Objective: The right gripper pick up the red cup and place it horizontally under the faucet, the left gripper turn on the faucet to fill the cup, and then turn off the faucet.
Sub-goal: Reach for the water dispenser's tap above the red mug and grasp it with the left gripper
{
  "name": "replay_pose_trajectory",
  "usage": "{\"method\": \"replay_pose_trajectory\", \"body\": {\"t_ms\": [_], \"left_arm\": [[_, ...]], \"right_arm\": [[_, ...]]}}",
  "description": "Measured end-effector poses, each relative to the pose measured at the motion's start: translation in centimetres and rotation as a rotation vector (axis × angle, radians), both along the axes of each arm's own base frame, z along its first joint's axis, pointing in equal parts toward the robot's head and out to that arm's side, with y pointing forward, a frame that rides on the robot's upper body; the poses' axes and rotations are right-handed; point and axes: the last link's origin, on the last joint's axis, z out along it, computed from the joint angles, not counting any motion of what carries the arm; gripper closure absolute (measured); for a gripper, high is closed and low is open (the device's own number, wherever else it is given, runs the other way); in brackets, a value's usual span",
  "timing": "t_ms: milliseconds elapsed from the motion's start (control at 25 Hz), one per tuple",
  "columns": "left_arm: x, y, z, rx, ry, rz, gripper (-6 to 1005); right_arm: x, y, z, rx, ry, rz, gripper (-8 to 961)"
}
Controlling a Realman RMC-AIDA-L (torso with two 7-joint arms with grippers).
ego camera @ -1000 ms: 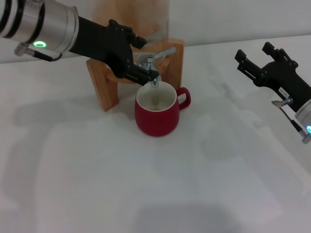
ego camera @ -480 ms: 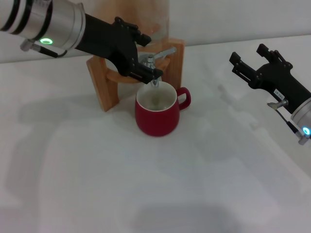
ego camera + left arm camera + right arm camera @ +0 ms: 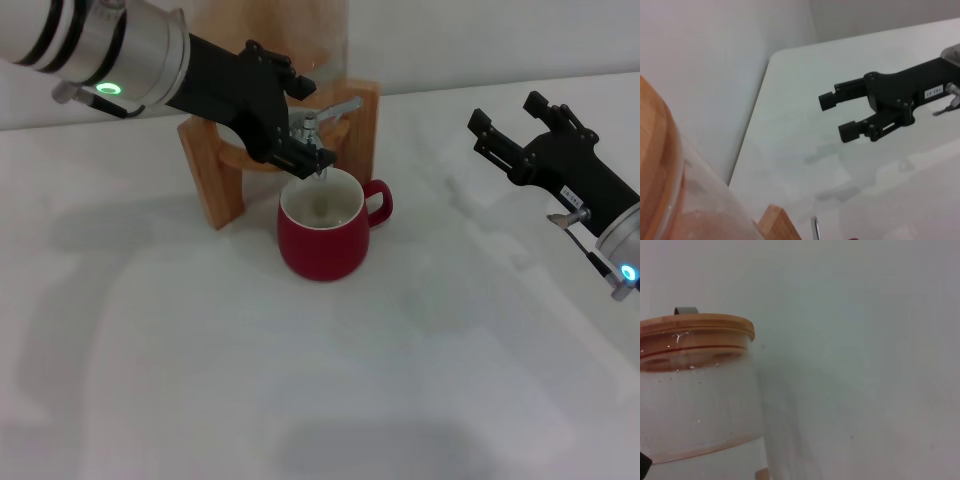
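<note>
The red cup (image 3: 322, 238) stands upright on the table, its white inside facing up and its handle to the right. Its mouth sits directly below the chrome faucet (image 3: 316, 128), whose thin lever (image 3: 345, 104) points right. My left gripper (image 3: 302, 122) is at the faucet, open, with one finger above the spigot and one below it. My right gripper (image 3: 502, 128) hovers open and empty well to the right of the cup, and the left wrist view shows it again as the right gripper (image 3: 834, 116). I cannot tell whether water is running.
The faucet is fitted to a glass jar (image 3: 695, 405) with a wooden lid (image 3: 696, 326), held in a wooden stand (image 3: 212, 175) at the back of the white table (image 3: 330, 380). A wall rises behind the stand.
My left arm has barely moved, keeping its fingers around the faucet. My right gripper has drifted a little left. The cup has not moved.
</note>
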Motion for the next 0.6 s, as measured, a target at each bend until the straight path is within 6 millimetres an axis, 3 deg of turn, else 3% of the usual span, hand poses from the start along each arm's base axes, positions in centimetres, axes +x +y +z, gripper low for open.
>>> {"method": "replay_pose_trajectory", "body": {"t_ms": [600], "left_arm": [[0.13, 0.46, 0.07, 0.027, 0.043, -0.056, 141]], "right_arm": [[-0.1, 0.08, 0.05, 0.002, 0.002, 0.003, 81]]}}
